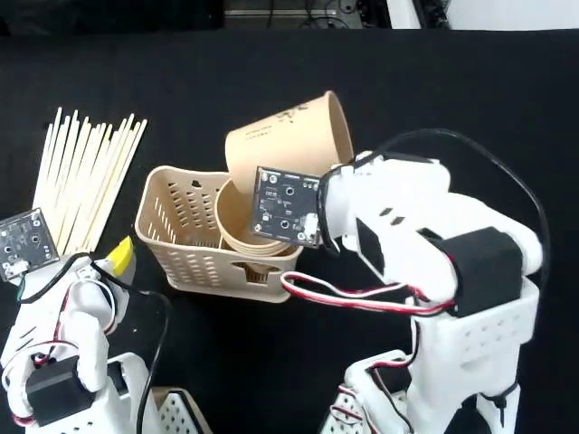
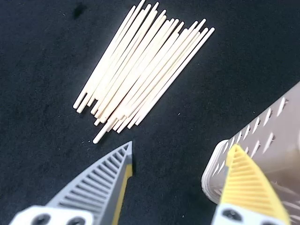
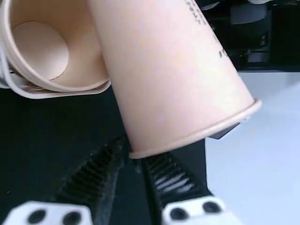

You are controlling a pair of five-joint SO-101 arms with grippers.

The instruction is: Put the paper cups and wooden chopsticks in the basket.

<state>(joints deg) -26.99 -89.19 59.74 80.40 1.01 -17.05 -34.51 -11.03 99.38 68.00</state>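
— What sort of place is this?
— A robotics lab, I'd say. The table (image 1: 181, 81) is draped in black cloth. The white plastic right arm (image 1: 434, 262) and left arm (image 1: 63, 353) carry bare circuit boards (image 1: 288, 206) and loose wiring (image 1: 362, 298).
— And behind?
— Cables and dark equipment (image 1: 308, 11) along the far edge.

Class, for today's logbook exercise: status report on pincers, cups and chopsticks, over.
Left pincer open near chopsticks on table. Right pincer shut on paper cup, tilted by stacked cups in basket. Nothing blocking.
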